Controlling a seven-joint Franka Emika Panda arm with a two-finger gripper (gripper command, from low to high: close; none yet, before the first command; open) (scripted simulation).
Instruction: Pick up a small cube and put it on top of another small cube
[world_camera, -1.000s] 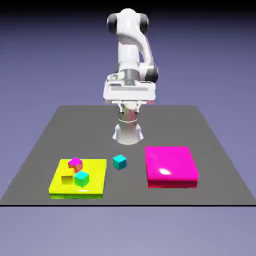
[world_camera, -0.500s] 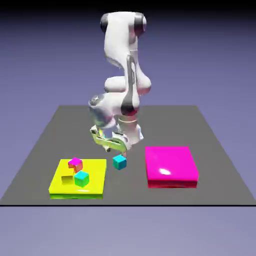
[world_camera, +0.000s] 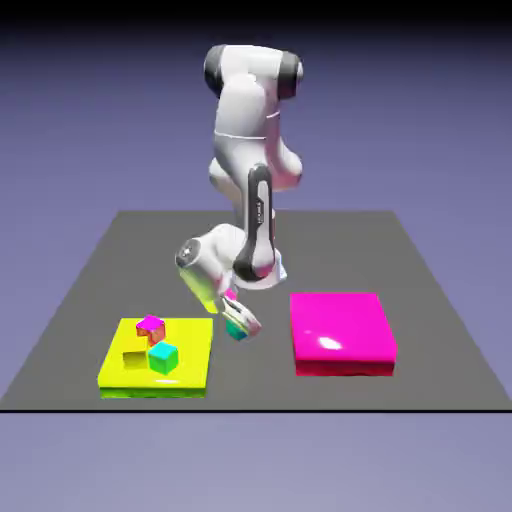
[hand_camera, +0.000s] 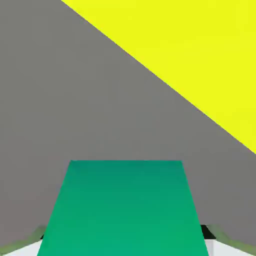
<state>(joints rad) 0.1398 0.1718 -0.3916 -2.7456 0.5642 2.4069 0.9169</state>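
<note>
We take the yellow pad (world_camera: 158, 355) as our landmark. The small cube (world_camera: 236, 327) sits on the grey table (world_camera: 400, 260) just off the pad's edge toward the exterior view's right, between it and the magenta pad (world_camera: 341, 332). Being a cube, it has no long axis; in the hand view its teal face (hand_camera: 125, 207) lies square to the camera. We read no label or writing on it.

The gripper (world_camera: 238, 322) is down at this cube, jaws drawn narrow against its two sides.

On the yellow pad we see a second teal cube (world_camera: 163, 357), a magenta-topped cube (world_camera: 150, 326) and a yellow cube (world_camera: 135, 358).
</note>
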